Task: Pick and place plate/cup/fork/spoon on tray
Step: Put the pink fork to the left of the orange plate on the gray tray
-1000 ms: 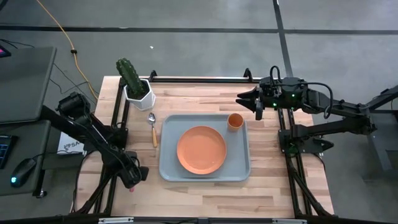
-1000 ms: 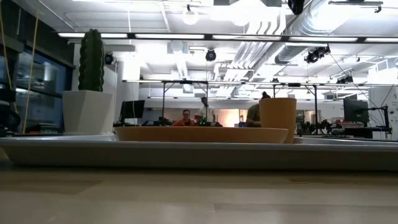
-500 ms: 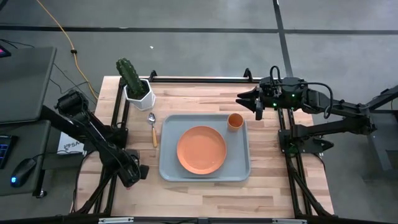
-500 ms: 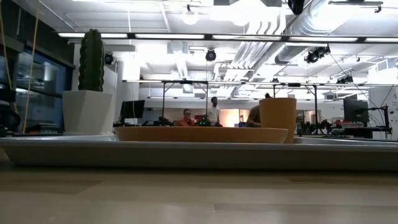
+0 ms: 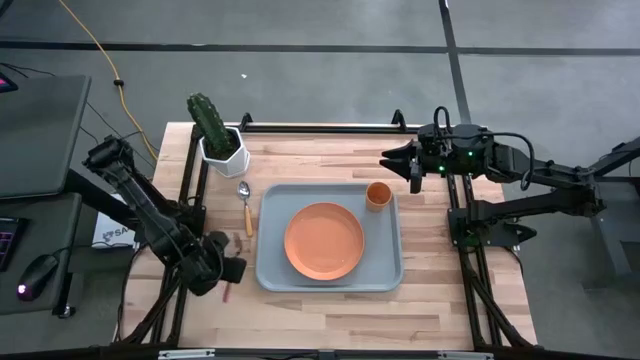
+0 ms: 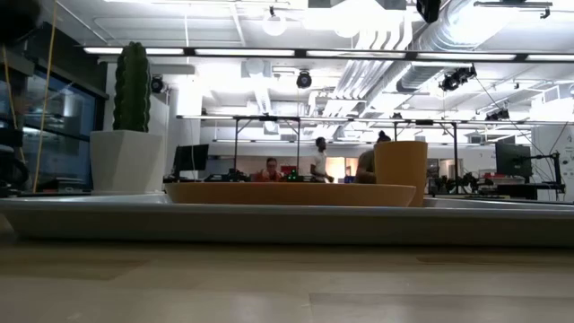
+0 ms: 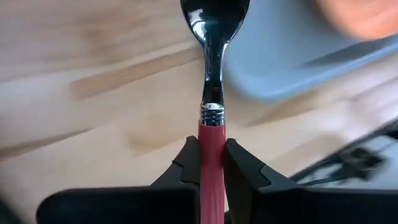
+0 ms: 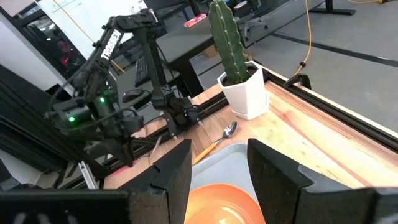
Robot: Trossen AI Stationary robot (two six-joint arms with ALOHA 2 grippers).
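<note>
Left gripper (image 7: 211,163), jaws clamped on the fork (image 7: 211,93), has swung toward the tray (image 5: 272,265).

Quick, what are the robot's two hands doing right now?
Left gripper: closed on the slim pink-handled fork, by the table's left edge.
Right gripper: open, holding nothing, waiting beyond the pale blue-grey rectangular tray.

A robotics lab: exposed ceiling ducts (image 6: 484,36) and strip lights overhead, people (image 6: 269,170) at far workstations with monitors (image 6: 191,159), concrete floor (image 5: 320,70).
</note>
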